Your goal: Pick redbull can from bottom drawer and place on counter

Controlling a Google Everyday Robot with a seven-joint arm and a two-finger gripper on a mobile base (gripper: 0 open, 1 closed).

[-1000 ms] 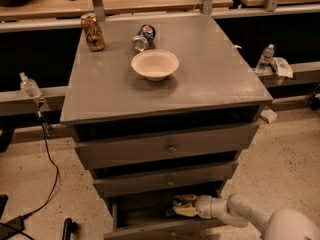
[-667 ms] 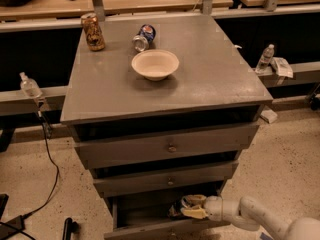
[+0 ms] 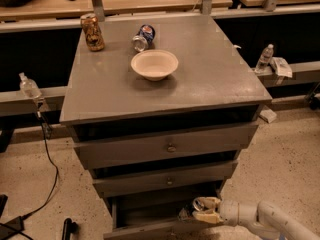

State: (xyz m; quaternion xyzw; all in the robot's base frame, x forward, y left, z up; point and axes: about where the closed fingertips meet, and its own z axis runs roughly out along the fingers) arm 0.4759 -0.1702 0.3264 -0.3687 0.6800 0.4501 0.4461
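The bottom drawer of the grey cabinet is pulled open at the lower edge of the view. My gripper is inside its right part, with the arm coming in from the lower right. A small blue-and-silver object, the redbull can, sits between the cream fingers and is mostly hidden by them. The gripper looks shut on it. The counter is the flat grey top of the cabinet, well above the gripper.
On the counter stand a gold-brown can, a short blue can lying on its side and a white bowl. The two upper drawers are slightly open. A cable runs down on the left. Plastic bottles stand at both sides.
My gripper has shifted to the right inside the bottom drawer, with the blue-and-silver can staying at its tip. The arm now lies higher and further right.
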